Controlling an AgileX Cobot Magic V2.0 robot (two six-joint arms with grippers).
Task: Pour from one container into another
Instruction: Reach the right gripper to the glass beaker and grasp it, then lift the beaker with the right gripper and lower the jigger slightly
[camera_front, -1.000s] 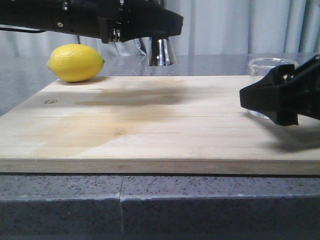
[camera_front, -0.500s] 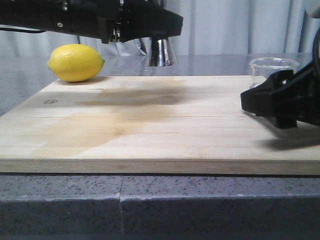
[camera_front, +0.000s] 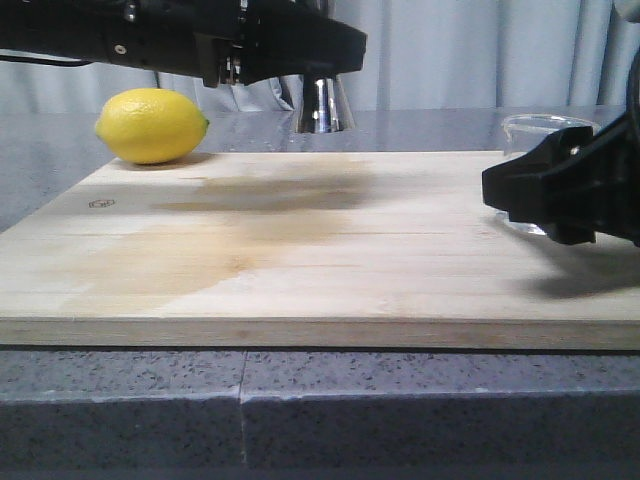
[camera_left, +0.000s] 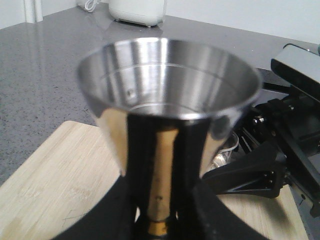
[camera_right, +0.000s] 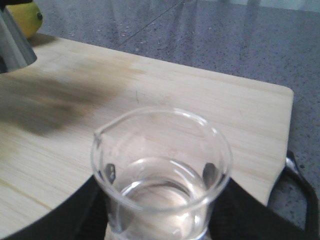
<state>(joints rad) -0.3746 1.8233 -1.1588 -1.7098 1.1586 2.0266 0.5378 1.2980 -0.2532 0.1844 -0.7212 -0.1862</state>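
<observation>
Looking across the speckled grey counter (camera_front: 120, 400), we see a pale wooden board (camera_front: 300, 260) with a darker stain, then a lemon (camera_front: 151, 125) at its far left edge and grey curtains (camera_front: 450, 50) behind. Our right gripper (camera_front: 560, 195) pinches the beaker (camera_front: 545, 130) at the board's right side; only the right wrist view shows its pouring lip and the clear liquid inside. Our left gripper (camera_front: 300, 55) holds the jigger (camera_front: 320, 103) above the board's far edge, jaws closed on its waist; only the left wrist view shows its open cup.
</observation>
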